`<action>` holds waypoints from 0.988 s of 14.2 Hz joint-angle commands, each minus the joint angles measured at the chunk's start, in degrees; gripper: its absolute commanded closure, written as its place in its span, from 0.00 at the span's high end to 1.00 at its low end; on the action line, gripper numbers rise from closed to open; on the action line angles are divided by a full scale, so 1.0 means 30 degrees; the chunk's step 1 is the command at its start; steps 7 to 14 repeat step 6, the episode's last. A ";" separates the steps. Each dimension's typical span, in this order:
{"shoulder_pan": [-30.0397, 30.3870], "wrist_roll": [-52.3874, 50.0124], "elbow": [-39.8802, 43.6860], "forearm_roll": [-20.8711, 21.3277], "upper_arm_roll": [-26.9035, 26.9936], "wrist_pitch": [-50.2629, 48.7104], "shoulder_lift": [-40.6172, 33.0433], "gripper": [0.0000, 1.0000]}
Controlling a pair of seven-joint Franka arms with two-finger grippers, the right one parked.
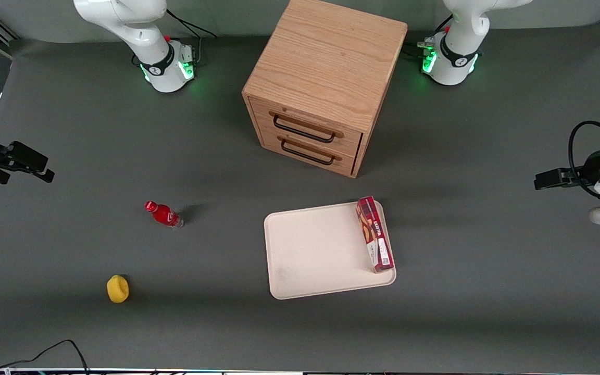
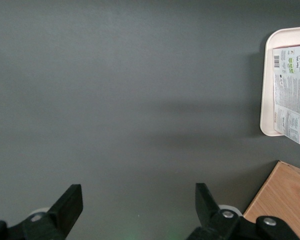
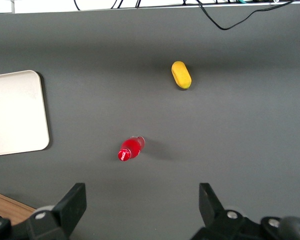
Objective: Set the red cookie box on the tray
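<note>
The red cookie box (image 1: 375,234) stands on its long narrow side on the cream tray (image 1: 315,250), along the tray's edge toward the working arm's end of the table. The left wrist view shows the box's white label side (image 2: 290,92) and the tray's rim (image 2: 268,90). My left gripper (image 1: 538,183) hovers well off the tray at the working arm's end of the table, over bare grey mat. It is open (image 2: 138,196), its fingers wide apart with nothing between them. Two corners of the tray (image 3: 15,115) show in the right wrist view.
A wooden two-drawer cabinet (image 1: 326,78) stands farther from the front camera than the tray; its corner (image 2: 282,200) shows beside my gripper. A small red bottle (image 1: 163,214) and a yellow object (image 1: 117,288) lie toward the parked arm's end.
</note>
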 commanded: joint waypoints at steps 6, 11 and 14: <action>-0.0327 0.0005 0.0322 0.0284 -0.0107 0.0443 -0.0283 1.00; -0.0327 0.0005 0.0322 0.0284 -0.0107 0.0443 -0.0283 1.00; -0.0327 0.0005 0.0322 0.0284 -0.0107 0.0443 -0.0283 1.00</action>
